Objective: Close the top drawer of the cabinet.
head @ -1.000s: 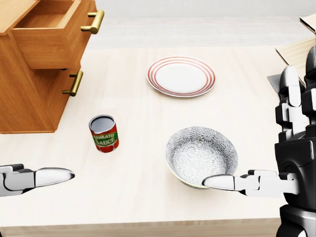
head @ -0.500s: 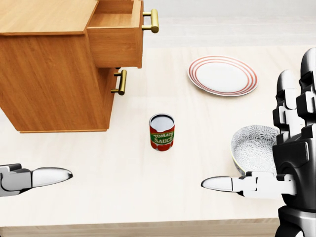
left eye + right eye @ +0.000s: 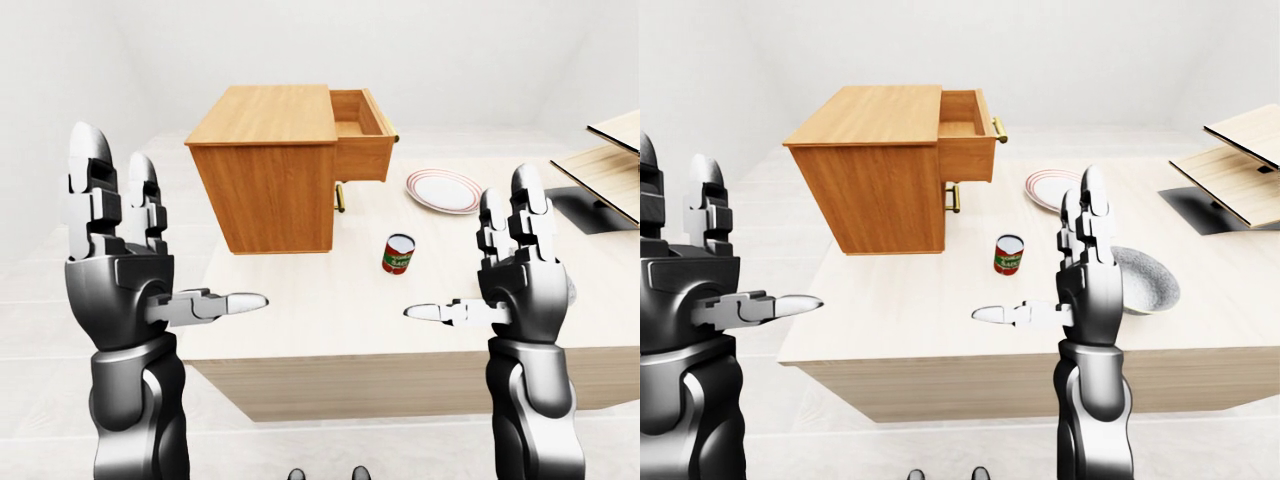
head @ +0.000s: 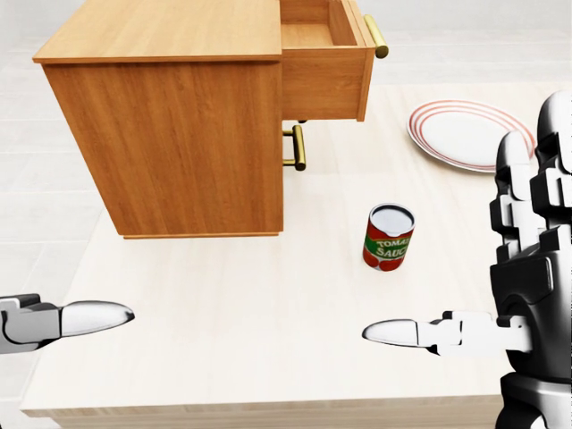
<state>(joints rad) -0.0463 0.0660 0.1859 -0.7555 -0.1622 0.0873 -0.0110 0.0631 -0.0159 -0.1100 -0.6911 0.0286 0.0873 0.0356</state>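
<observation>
Your left hand and right hand are both spread and empty, well short of the top drawer, which stands pulled out at the cabinet far left. Reach carelessly and you may clip the tomato can on the surface, or push the drawer's side, not its face.

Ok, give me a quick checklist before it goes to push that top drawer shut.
1. Top drawer open, needs closing: ok, it sticks out of the cabinet.
2. Drawer handle visible: ok.
3. Left hand free: ok, open and empty.
4. Right hand free: ok, open and empty.
5. Can clear of the drawer: ok, it stands apart on the table.
6. Hands within reach of the drawer: not ok, both hang at the table's near edge.
</observation>
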